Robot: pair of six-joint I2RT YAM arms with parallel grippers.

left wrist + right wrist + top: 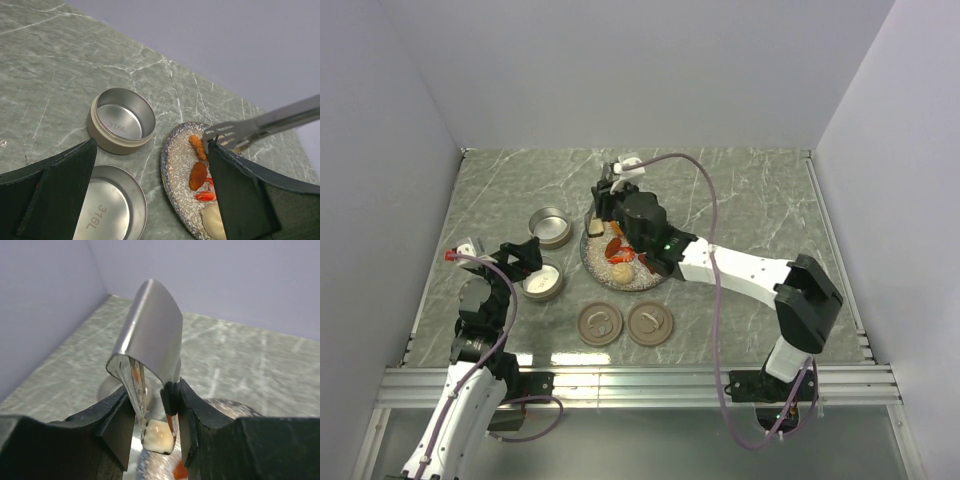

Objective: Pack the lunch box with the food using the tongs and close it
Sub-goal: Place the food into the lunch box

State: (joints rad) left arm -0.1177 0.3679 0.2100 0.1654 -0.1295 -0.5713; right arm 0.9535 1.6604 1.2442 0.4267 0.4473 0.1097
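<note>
My right gripper is shut on the steel tongs, whose tips pinch a pale cube of food just above the speckled plate. From above, the right gripper hangs over the plate's far left rim, with the cube under it. Orange pieces, a red piece and a beige ball lie on the plate. The tongs reach in from the right. Two round steel lunch box tins stand left of the plate. My left gripper is open above the nearer tin.
Two round brown lids lie near the table's front edge, in front of the plate. The farther tin sits close to the plate's left rim. Grey walls enclose the table on three sides.
</note>
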